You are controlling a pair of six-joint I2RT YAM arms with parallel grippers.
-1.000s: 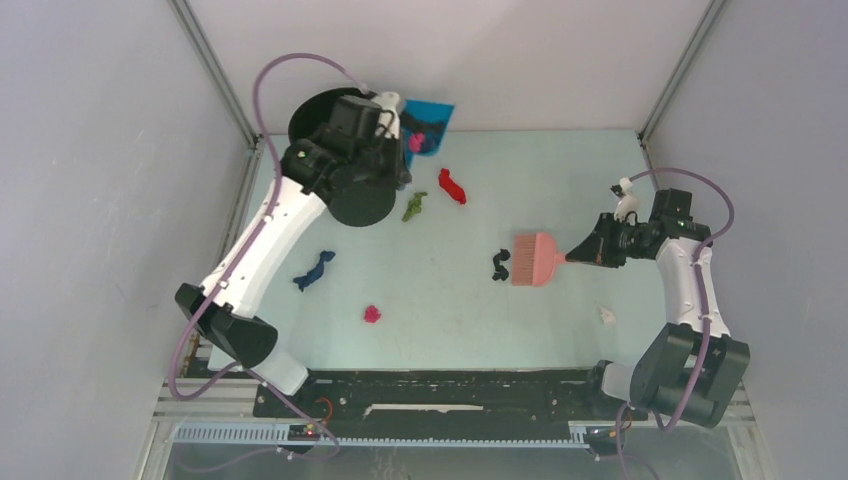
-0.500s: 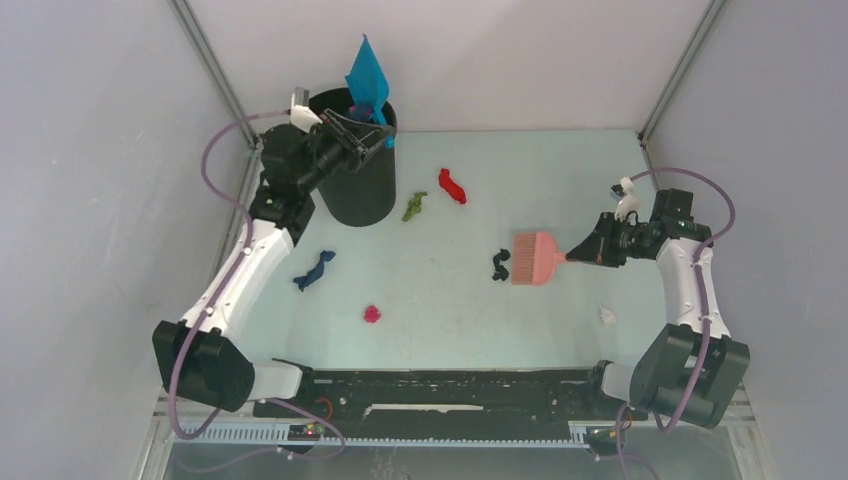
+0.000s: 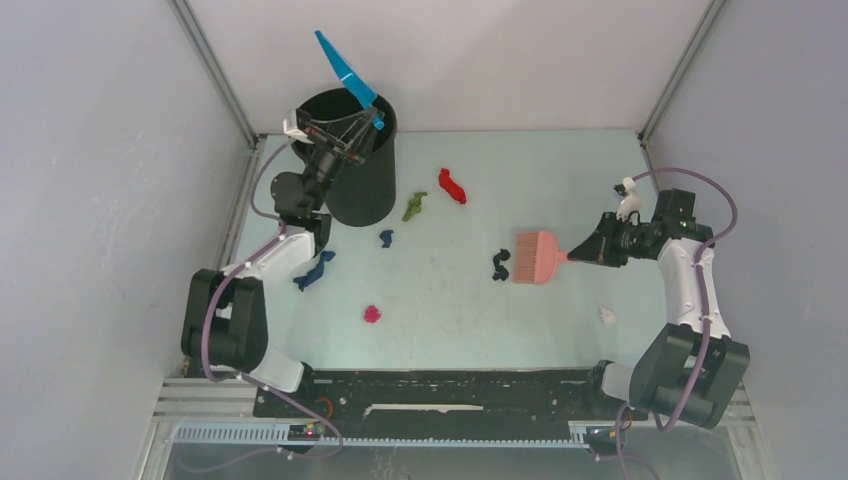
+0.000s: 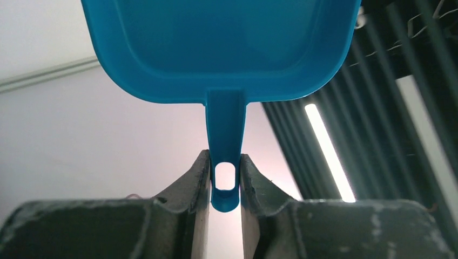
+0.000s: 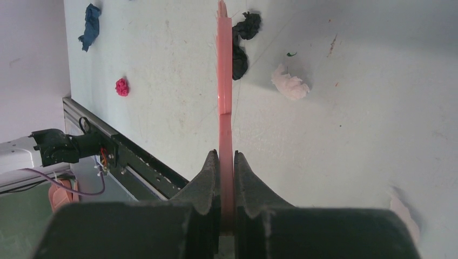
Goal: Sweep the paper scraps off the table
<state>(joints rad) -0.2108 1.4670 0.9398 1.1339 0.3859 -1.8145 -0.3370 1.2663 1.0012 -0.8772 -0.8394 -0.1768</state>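
Currently in hand: I judge this to be the emptying step; the blue dustpan [image 3: 345,70] is held up over the black bin [image 3: 362,195] at the far left corner of the table [image 3: 450,335], tipped steeply, with nothing showing in its tray from the left wrist view
Left end effector [image 4: 224,164]: pinching the dustpan's handle, one finger on each side of its hanging hole
Right end effector [image 5: 226,162]: pressed together on the handle of the pink brush [image 3: 537,258], which lies right of centre; I cannot tell whether the bristles touch the table or hang just above it
Paper scraps [image 3: 452,186]: loose on the table; the black scrap [image 3: 500,264] sits just beside the bristle tips, the red scrap [image 3: 452,186] and green scrap [image 3: 414,207] lie near the bin, two dark blue scraps [image 3: 386,238] [image 3: 314,270] lie left of centre, the magenta scrap [image 3: 372,314] is nearer the arm bases, and a pale scrap [image 3: 607,316] lies by the right arm
Progress: I reckon most of the sweeping is yet to do
Next move: I would bring the dustpan down, lay its lip flat on the table on the far side of the black scrap from the brush, then stroke the bristles toward it without flicking the light paper away
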